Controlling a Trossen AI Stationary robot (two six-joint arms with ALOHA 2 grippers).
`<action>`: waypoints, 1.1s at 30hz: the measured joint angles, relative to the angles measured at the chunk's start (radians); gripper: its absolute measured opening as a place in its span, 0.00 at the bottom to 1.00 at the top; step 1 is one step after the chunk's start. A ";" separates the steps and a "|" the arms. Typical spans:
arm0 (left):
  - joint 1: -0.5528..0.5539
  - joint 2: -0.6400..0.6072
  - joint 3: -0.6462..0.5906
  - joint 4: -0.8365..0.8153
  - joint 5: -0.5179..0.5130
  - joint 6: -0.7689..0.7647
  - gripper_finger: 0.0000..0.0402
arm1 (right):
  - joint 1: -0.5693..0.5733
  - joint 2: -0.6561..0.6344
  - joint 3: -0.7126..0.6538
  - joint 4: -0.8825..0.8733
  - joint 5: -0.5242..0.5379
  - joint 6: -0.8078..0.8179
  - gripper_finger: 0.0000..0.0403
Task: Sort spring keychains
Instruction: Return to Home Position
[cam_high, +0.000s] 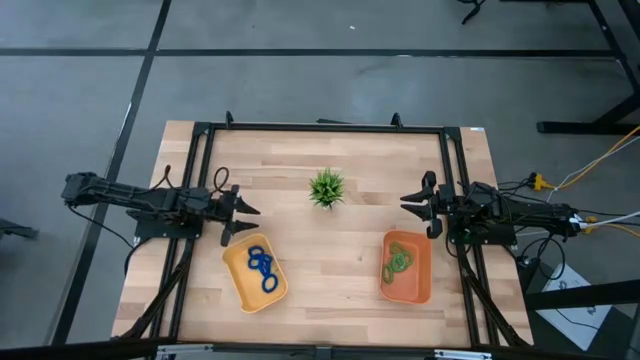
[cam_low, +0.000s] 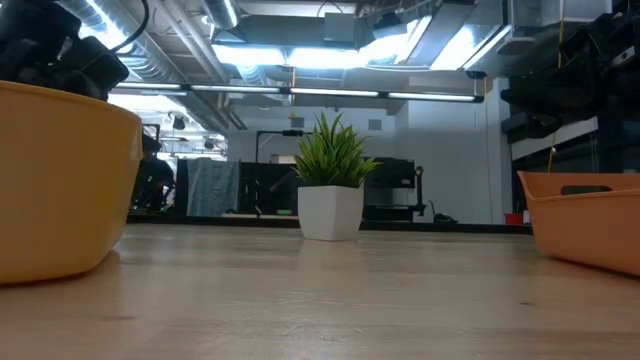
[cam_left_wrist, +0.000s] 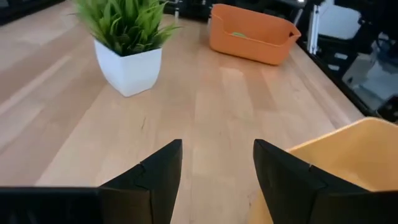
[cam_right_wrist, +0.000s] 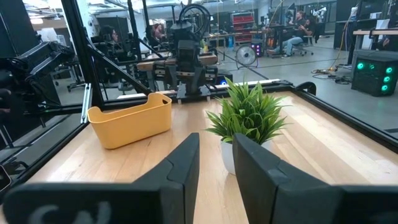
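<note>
Two bins hold the coils: the blue spring keychains (cam_high: 262, 268) lie in the yellow bin (cam_high: 238, 281) at seven o'clock from the plant (cam_high: 327, 188), the green spring keychains (cam_high: 398, 262) in the orange bin (cam_high: 411, 288) at four o'clock. The left gripper (cam_high: 241, 222), at the table's (cam_high: 330, 292) nine o'clock, and the right gripper (cam_high: 415, 213), at three, hang empty with fingers spread.

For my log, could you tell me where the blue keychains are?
The blue keychains lie inside the yellow bin on the high view's left, opposite the orange bin.
</note>
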 joint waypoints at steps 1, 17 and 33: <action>0.000 0.000 0.000 0.000 -0.005 -0.014 0.48 | 0.000 0.000 0.000 0.000 0.000 0.000 0.24; 0.000 0.000 0.000 0.015 -0.089 -0.144 0.48 | 0.034 0.000 0.000 0.000 0.000 0.000 0.24; 0.000 0.000 0.000 0.027 -0.149 -0.165 0.48 | 0.034 0.000 0.000 0.000 0.000 0.000 0.24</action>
